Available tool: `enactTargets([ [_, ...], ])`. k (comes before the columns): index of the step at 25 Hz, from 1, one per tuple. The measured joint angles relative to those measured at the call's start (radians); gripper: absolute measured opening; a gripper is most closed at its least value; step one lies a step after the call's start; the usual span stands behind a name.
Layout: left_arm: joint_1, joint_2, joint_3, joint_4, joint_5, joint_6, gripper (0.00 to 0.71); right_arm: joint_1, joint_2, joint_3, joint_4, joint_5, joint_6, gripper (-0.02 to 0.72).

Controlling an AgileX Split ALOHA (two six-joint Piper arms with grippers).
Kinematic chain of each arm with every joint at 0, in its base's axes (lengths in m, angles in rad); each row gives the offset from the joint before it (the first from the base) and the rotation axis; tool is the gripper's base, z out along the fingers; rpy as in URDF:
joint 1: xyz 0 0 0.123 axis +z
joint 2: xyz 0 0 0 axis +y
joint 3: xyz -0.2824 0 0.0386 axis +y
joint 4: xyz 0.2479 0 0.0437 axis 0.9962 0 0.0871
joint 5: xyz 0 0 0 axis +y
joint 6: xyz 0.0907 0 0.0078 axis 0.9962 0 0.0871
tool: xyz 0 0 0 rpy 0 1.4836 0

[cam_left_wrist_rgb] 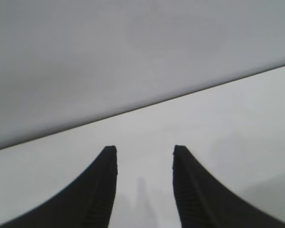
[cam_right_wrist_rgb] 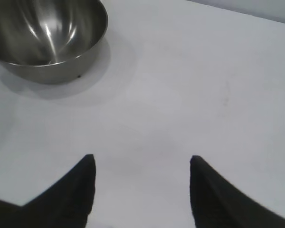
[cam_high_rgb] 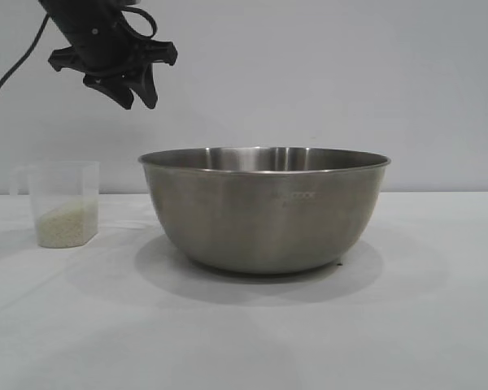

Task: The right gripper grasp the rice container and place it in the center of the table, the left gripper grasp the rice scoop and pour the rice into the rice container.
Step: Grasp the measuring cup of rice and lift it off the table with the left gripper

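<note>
The rice container (cam_high_rgb: pixel 264 210), a large steel bowl, stands on the white table (cam_high_rgb: pixel 244 341) near its middle; the right wrist view shows it empty (cam_right_wrist_rgb: pixel 42 33). The rice scoop (cam_high_rgb: pixel 63 203), a clear plastic cup, stands at the left with rice (cam_high_rgb: pixel 65 224) in its bottom part. My left gripper (cam_high_rgb: pixel 134 93) hangs open and empty high above, up and to the right of the scoop; in its wrist view (cam_left_wrist_rgb: pixel 145 149) only bare table and wall lie between its fingers. My right gripper (cam_right_wrist_rgb: pixel 140 159) is open and empty over bare table, away from the bowl; it is out of the exterior view.
A plain grey wall (cam_high_rgb: pixel 309 81) stands behind the table. A black cable (cam_high_rgb: pixel 12 69) trails from the left arm at the upper left.
</note>
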Motion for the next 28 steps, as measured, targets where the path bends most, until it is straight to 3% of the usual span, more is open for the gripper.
enactTargets([
  [2,0.0,-0.069,0.101,0.0,-0.077,0.0,0.248,0.0,0.0,0.002,0.0,0.0,0.0,0.367],
  [9,0.0,-0.337,0.602,0.009,-0.501,0.0,0.248,0.0,0.0,0.004,0.0,0.0,0.0,0.367],
  [14,0.0,-0.405,0.878,0.009,-0.744,0.0,0.248,0.0,0.0,0.004,0.0,0.0,0.0,0.367],
  [15,0.0,-0.405,0.929,0.009,-0.792,0.0,0.248,0.0,0.0,0.004,0.0,0.0,0.0,0.322],
  [17,0.0,-0.405,1.02,0.009,-0.922,0.0,0.248,0.0,0.0,0.004,0.0,0.0,0.0,0.316],
  [19,0.0,-0.398,1.086,0.009,-1.03,0.009,0.248,0.0,0.0,0.004,0.0,0.0,0.0,0.316],
  [23,0.0,-0.345,1.176,0.009,-1.125,0.015,0.248,0.0,0.0,0.004,0.0,0.0,0.0,0.316],
  [28,0.0,-0.231,1.186,0.009,-1.215,-0.005,0.248,0.0,0.0,0.004,0.0,0.0,0.0,0.316],
])
